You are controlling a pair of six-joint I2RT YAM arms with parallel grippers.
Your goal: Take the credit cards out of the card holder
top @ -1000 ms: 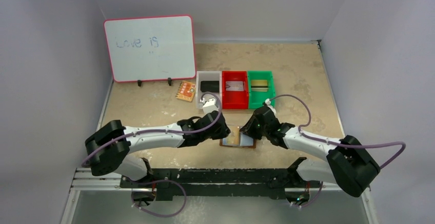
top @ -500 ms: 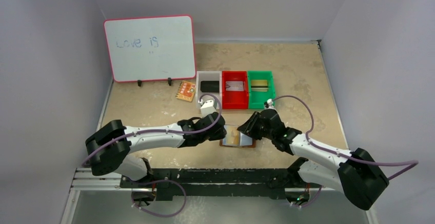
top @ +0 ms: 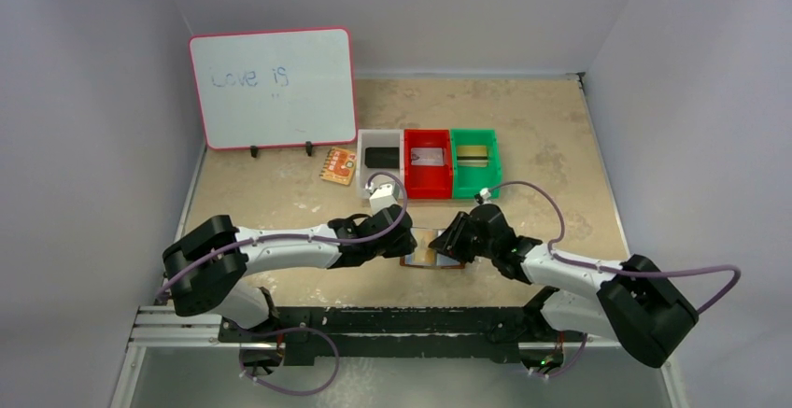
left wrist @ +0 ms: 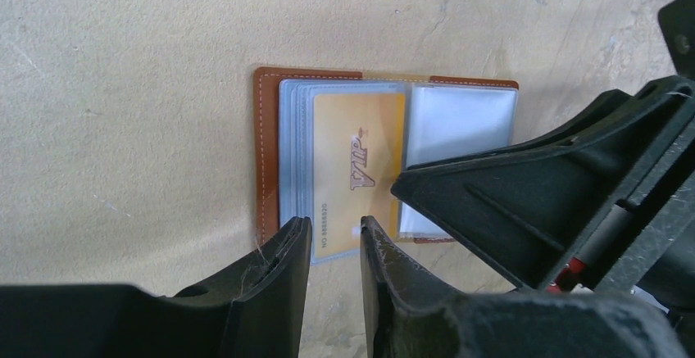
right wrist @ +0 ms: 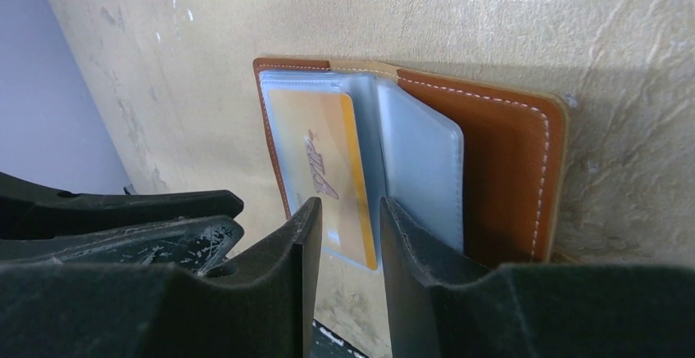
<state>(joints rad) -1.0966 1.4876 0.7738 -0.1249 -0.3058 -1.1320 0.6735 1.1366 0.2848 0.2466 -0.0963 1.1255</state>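
We find the card holder (top: 434, 251) lying open on the table (top: 542, 137), at 6 o'clock from the red bin (top: 408, 161). A gold credit card (left wrist: 356, 161) sits in one sleeve. The left gripper (left wrist: 334, 228) stands at the holder's 9 o'clock and the right gripper (right wrist: 348, 210) at its 3 o'clock. The jaws of both are slightly parted and clamp nothing.

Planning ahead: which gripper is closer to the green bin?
Right. The right gripper is at the wallet's right side, in front of the green bin; the left gripper is at its left side, farther away.
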